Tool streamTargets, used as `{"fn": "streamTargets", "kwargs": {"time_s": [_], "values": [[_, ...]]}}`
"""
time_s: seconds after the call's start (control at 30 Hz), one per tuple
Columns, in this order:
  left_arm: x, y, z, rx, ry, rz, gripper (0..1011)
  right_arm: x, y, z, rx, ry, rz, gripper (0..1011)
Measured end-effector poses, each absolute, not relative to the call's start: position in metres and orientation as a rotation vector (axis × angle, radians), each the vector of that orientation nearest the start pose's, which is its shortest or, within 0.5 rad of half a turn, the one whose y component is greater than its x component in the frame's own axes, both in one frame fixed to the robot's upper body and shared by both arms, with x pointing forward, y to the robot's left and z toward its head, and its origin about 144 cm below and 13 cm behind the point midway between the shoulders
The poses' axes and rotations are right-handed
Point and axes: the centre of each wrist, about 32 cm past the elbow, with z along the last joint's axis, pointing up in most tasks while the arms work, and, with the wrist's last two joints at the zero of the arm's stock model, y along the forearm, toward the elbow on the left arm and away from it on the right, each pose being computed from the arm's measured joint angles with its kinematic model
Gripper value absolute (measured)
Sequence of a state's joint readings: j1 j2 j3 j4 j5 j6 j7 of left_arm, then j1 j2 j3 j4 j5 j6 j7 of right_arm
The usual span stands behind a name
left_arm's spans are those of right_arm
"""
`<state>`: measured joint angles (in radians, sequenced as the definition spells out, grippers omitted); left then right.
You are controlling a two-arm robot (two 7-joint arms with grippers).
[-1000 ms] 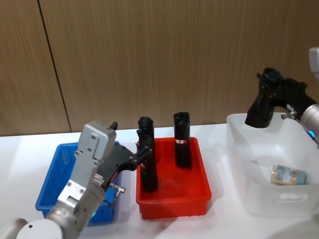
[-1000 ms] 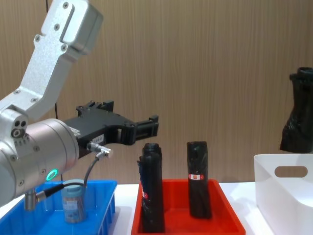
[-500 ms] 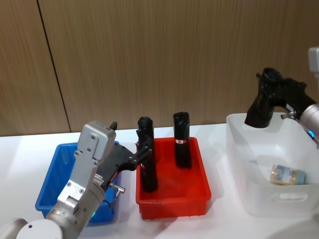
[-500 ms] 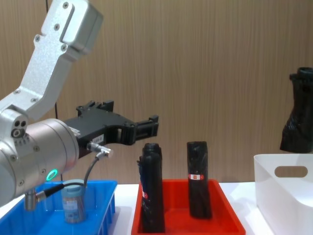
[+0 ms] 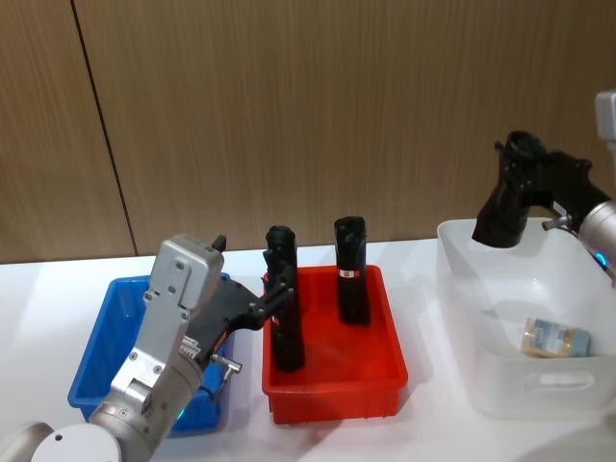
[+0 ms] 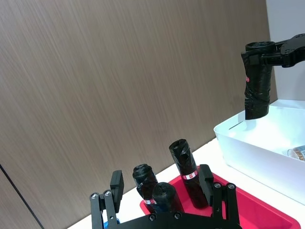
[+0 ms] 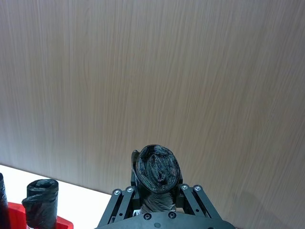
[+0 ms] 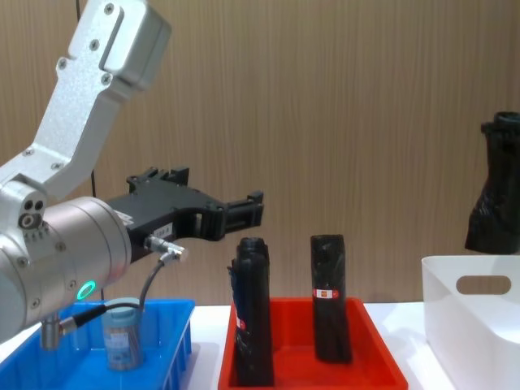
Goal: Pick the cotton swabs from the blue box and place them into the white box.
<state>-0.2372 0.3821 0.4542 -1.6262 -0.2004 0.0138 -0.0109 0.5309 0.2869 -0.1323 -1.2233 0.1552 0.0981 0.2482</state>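
While my right gripper [image 5: 521, 166] hangs over the white box [image 5: 481, 380] pinching a black roll [image 5: 507, 212], I risk dropping the wrong item there. My left gripper [image 8: 253, 209] hovers spread; one cotton swab jar [image 8: 121, 335] waits in the blue box [image 8: 175, 325].

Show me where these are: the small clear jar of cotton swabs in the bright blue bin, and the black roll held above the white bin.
Small clear jar of cotton swabs [image 8: 122, 337], chest view: its clear side wall.
Black roll [image 5: 507, 207], head view: its wrapped body.
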Motion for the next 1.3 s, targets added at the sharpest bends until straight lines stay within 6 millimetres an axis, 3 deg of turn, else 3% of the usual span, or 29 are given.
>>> {"fn": "streamTargets", "kwargs": {"time_s": [1.3], "values": [[0.492,0.1984,1.2044,0.061,-0.268,1.124,1004,0.59,-0.2955,1.241,-0.091,-0.101,-1.268,360]]}}
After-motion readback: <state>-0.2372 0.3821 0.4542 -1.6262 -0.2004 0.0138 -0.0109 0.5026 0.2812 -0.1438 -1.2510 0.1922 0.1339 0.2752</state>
